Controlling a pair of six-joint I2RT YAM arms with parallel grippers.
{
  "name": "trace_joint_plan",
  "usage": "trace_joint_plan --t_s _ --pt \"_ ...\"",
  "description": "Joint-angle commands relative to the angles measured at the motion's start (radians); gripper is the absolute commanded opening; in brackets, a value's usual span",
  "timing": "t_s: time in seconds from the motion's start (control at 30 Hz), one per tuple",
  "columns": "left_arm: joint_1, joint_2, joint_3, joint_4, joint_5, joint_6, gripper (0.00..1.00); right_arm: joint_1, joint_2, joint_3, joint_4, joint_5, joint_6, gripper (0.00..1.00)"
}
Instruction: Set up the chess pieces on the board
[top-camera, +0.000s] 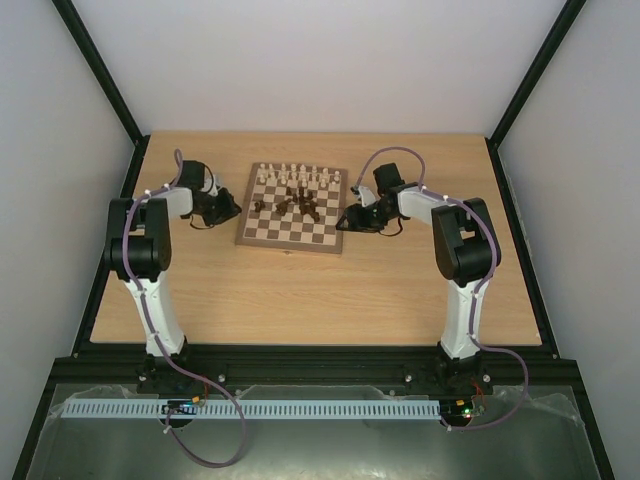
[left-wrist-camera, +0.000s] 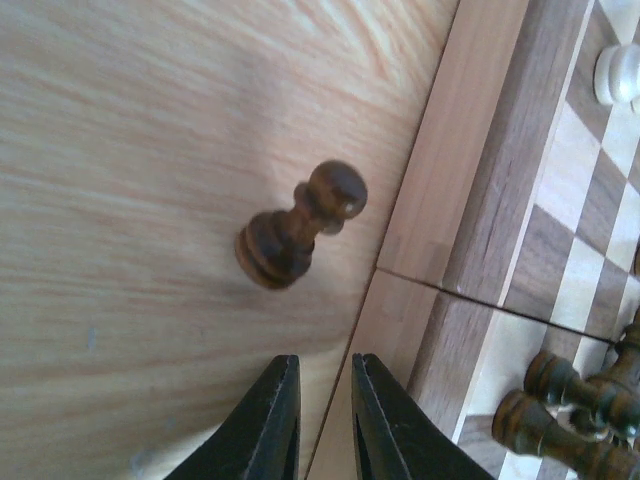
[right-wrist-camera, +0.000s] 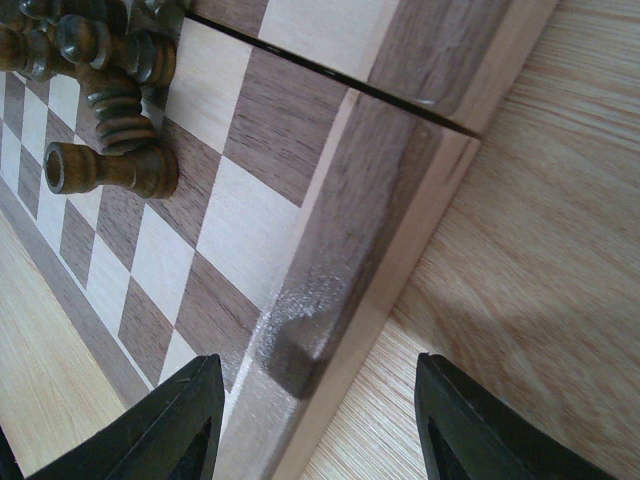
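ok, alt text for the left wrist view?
A dark brown pawn sits on the table just off the rim of the board, ahead of the left gripper, which is open and empty. More dark pieces lie jumbled on the board at lower right.

Flanking the board (top-camera: 290, 236), the left arm (top-camera: 150, 300) and right arm (top-camera: 460, 310) share white links and bulky black joints, a mauve cable (top-camera: 400, 150) looping along each. Nearest the board, their fingers (left-wrist-camera: 265, 425) are black tapered wedges.
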Motion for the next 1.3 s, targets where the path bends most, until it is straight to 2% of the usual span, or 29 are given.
trace_joint_plan --t_s 0.0,0.2,0.37,0.5,0.77,1.27 --pt "-0.019 -0.007 -0.073 -0.11 0.017 0.029 0.16 0.002 0.025 0.022 -0.049 -0.028 -0.018 0.54" --pt "-0.062 -0.016 -0.1 -0.1 0.025 0.03 0.17 0.002 0.017 0.016 -0.067 0.0 -0.024 0.5" --pt "-0.123 -0.032 -0.118 -0.094 0.017 0.027 0.18 0.002 0.0 0.003 -0.103 0.026 -0.058 0.39" --pt "-0.175 -0.044 -0.135 -0.092 0.003 0.024 0.18 0.002 -0.038 -0.028 -0.126 0.032 -0.084 0.36" --pt "-0.259 -0.103 -0.216 -0.076 -0.023 0.009 0.18 0.002 -0.1 -0.098 -0.19 0.051 -0.159 0.32" --pt "-0.354 -0.216 -0.403 -0.027 -0.025 -0.006 0.18 0.001 -0.214 -0.225 -0.288 0.077 -0.272 0.33"
